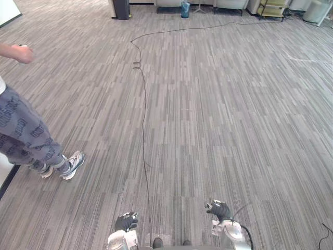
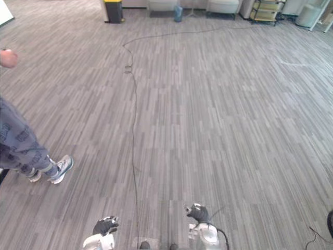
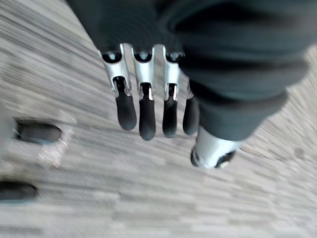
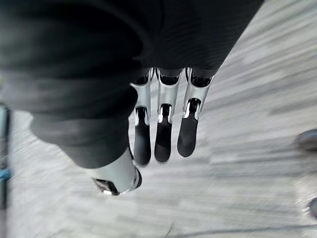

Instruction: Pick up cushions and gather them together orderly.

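Over on the left there's a person (image 1: 21, 125) standing on the grey striped carpet (image 1: 218, 114), in grey patterned trousers and light sneakers (image 1: 72, 164). One of their hands (image 1: 23, 53) is held out at about waist height, well away from the robot.

Along the far wall, going left to right: a black bin (image 2: 113, 10), then a pale padded piece (image 2: 161, 5), a small blue thing (image 1: 185, 9), and a second pale padded piece (image 2: 223, 5). Those two are the only things I can see that might be cushions, but they're too far off and too small for me to say for sure. They sit against the wall, well apart from both the robot and the person. Further right there's a yellowish shelf cart (image 1: 273, 9) and a pale round bin (image 1: 315, 10) in the corner.

Down close to the robot, the left hand (image 1: 126, 222) hangs low over the carpet. Its fingers (image 3: 140, 119) are straight and side by side, pointing at the floor, with nothing in them and the thumb off to one side. The right hand (image 1: 219, 210) is just across from it at about the same height. Same deal there: its fingers (image 4: 163, 139) are loose and straight, close together, with bare carpet past the tips.
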